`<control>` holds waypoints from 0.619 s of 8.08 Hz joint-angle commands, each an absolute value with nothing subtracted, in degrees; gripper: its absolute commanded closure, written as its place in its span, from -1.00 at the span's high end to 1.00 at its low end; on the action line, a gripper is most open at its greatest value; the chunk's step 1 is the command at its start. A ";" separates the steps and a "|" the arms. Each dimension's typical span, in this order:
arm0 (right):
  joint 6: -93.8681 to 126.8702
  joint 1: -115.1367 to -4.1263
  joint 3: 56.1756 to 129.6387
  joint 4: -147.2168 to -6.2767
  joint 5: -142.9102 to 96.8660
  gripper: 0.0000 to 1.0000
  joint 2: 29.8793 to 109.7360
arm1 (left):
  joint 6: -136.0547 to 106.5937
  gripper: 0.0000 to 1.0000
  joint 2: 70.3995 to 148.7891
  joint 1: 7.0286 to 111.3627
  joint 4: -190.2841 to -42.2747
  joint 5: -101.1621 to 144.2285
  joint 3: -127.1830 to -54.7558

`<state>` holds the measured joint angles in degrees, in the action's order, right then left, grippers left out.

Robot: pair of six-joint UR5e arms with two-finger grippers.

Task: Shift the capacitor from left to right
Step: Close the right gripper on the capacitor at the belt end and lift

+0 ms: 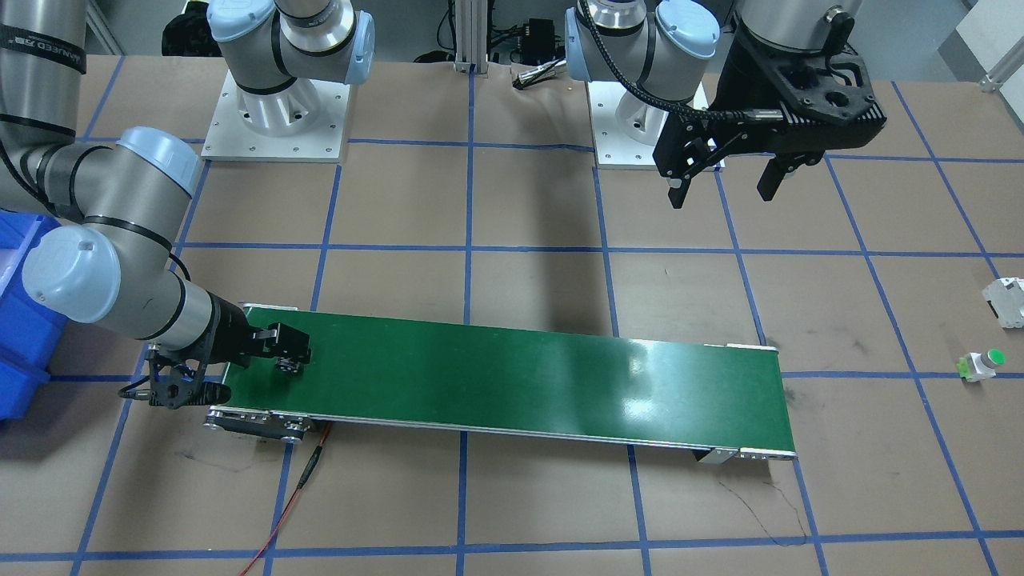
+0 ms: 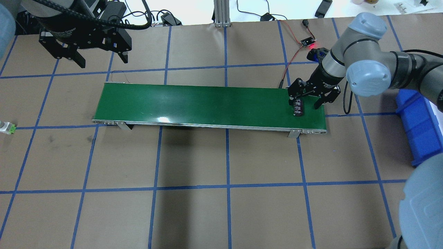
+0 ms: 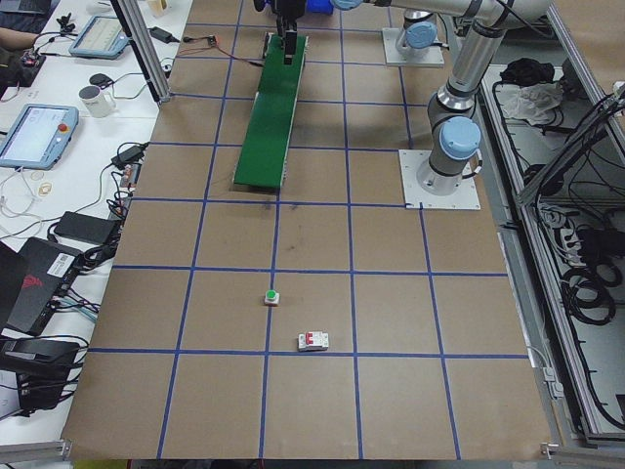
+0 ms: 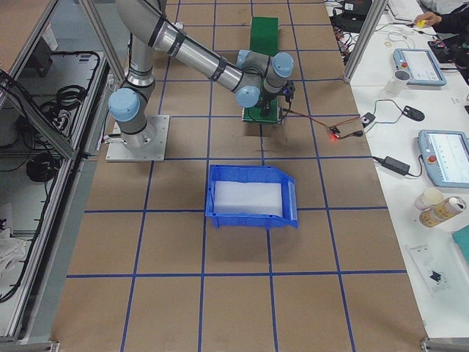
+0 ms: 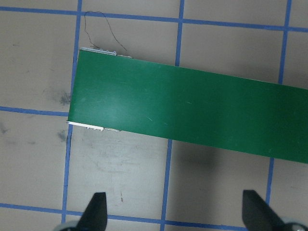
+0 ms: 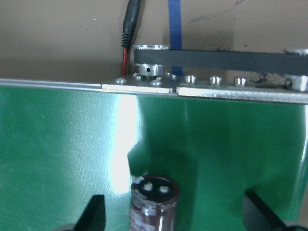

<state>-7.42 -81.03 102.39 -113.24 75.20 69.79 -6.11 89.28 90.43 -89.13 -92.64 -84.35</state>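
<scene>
At the right end of the green conveyor belt (image 2: 207,103), the capacitor (image 2: 298,108) appears to lie on its side, silvery terminals towards the belt's pulley side. My right gripper (image 2: 304,104) straddles it with its fingers (image 6: 96,214) wide apart and touching nothing. The capacitor sits closer to the left finger than to the right one. I judge this to be the pick-up. To do it well, I shift slightly left to centre it, drop lower on the sleeve, then close slowly. Otherwise the first finger to touch may roll it along the slick belt. The blue bin (image 2: 418,124) stands to the right, well apart. My left gripper (image 2: 103,61) hangs open above the table, beyond the belt's far left corner.
</scene>
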 commanded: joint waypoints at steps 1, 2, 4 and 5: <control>-7.65 -81.04 102.39 -113.38 75.67 0.88 69.70 | -6.06 1.00 89.38 90.44 -89.12 -92.64 -84.37; -8.17 -81.04 102.31 -113.20 75.93 -0.40 69.96 | -6.06 1.00 89.30 90.44 -89.12 -92.64 -84.37; -8.52 -81.04 102.13 -113.12 76.11 -1.00 70.31 | -6.07 1.00 89.30 90.44 -89.12 -92.72 -84.38; -8.70 -81.04 101.95 -112.85 79.59 -1.00 70.40 | -6.06 1.00 89.30 90.44 -89.12 -92.64 -84.38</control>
<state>-8.38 -81.03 102.19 -113.16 76.18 70.22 -6.09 89.33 90.44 -89.12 -92.67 -84.37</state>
